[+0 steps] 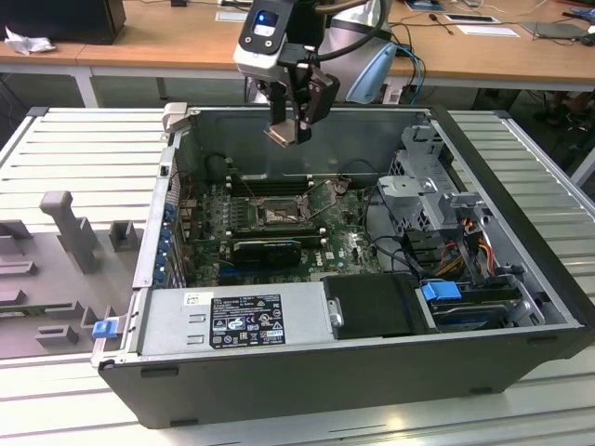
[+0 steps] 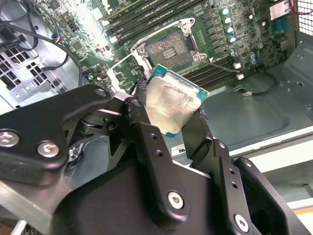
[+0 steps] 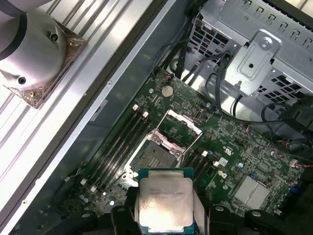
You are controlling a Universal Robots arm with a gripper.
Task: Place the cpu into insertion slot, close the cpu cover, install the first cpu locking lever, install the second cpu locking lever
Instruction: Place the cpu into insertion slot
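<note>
Fingers clamped on the chip, the gripper hangs above the computer case; the socket lies bare, its cover raised, nothing seated or locked yet.

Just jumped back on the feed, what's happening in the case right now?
The gripper is shut on the cpu, holding it in the air above the open computer case. Down on the motherboard, the insertion slot lies bare with the cpu cover swung up off it. The chip is not seated yet.
</note>
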